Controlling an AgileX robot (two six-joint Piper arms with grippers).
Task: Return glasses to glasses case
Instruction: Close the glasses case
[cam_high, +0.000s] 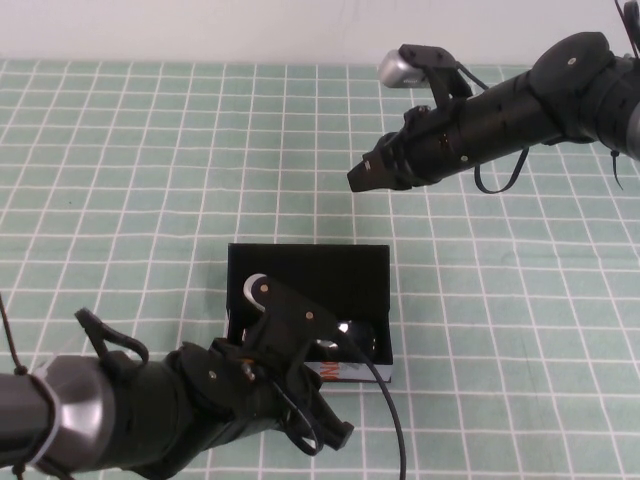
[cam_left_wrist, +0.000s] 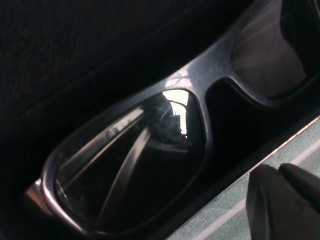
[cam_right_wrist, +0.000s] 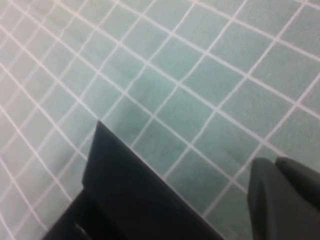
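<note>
The glasses case (cam_high: 310, 272) lies open in the middle of the table, its flat black lid laid back and its white printed front edge (cam_high: 347, 373) toward me. The black glasses (cam_high: 358, 331) lie inside it, partly hidden by my left arm. The left wrist view shows them close up (cam_left_wrist: 200, 85), lenses up, inside the case wall (cam_left_wrist: 235, 170). My left gripper (cam_high: 340, 432) is shut and empty just outside the case's front edge; it also shows in the left wrist view (cam_left_wrist: 285, 200). My right gripper (cam_high: 358, 178) is shut and empty, raised above the table behind the case; it also shows in the right wrist view (cam_right_wrist: 285, 195).
A green cloth with a white grid (cam_high: 130, 170) covers the table. The right wrist view shows a corner of the case lid (cam_right_wrist: 125, 190) below that gripper.
</note>
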